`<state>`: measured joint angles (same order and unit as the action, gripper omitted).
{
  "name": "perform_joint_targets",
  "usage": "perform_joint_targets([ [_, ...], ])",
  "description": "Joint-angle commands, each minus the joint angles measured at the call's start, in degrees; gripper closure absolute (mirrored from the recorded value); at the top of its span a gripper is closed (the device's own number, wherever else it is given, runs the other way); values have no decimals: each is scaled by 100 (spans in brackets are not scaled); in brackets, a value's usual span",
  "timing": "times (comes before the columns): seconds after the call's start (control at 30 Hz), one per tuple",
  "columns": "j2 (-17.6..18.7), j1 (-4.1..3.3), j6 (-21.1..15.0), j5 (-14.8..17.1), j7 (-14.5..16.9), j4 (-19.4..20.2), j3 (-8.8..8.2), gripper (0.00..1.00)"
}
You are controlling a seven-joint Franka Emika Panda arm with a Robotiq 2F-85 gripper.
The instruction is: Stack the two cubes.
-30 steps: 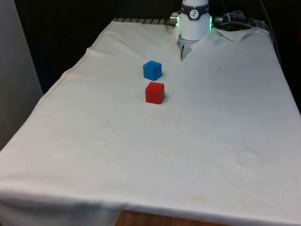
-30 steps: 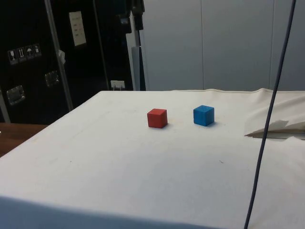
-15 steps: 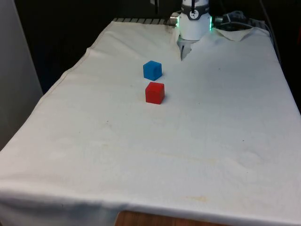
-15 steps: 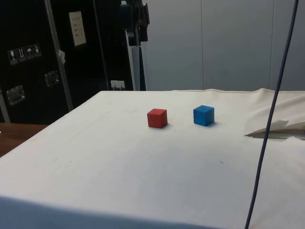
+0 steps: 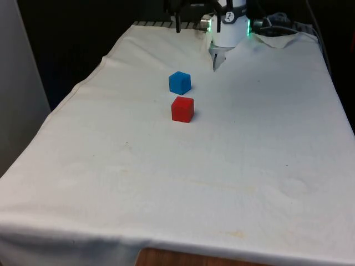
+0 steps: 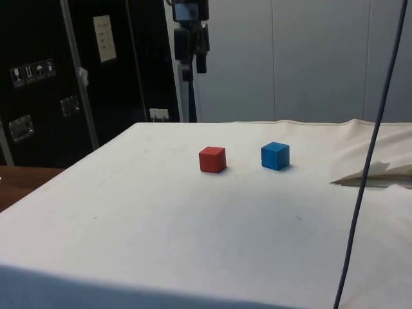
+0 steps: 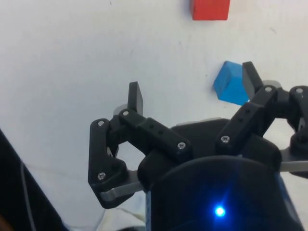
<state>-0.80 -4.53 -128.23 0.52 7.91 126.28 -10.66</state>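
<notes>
Hovering high above the tabletop (image 5: 222,166) with fingers spread and empty, your hand (image 7: 192,91) had just swung into view. Red cube (image 5: 182,109) and blue cube (image 5: 179,82) sat near each other, unstacked, so grasping remained ahead.

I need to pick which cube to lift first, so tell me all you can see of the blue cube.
The blue cube is a small, plain solid block with matte faces. It sits flat on the white cloth, turned slightly so an edge faces the front camera. It stands apart from the red cube, touching only the cloth.
</notes>
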Motion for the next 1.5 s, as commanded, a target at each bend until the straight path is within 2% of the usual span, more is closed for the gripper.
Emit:
perform_joint_targets([
  [0.0,29,6,-155,23,40,57,-17,0],
  [0.2,143,6,-550,6,80,252,-74,0],
  [0.23,126,0,-464,0,63,229,-69,0],
  [0.33,223,0,-762,-29,69,338,-86,0],
  [0.47,309,6,-957,-57,57,413,-97,0],
  [0.5,309,0,-877,-6,80,384,-92,0],
  [0.7,470,6,-1324,-57,86,579,-126,0],
  [0.73,435,0,-1197,-6,97,539,-120,0],
  [0.8,550,6,-1484,-57,97,653,-143,0],
  [1.03,791,0,-1879,-40,126,791,-178,0],
  [1.07,733,0,-1725,-6,132,745,-166,0],
  [1.13,854,0,-1977,-29,132,819,-183,0],
  [1.47,1203,6,-2418,-29,138,894,-212,0],
])
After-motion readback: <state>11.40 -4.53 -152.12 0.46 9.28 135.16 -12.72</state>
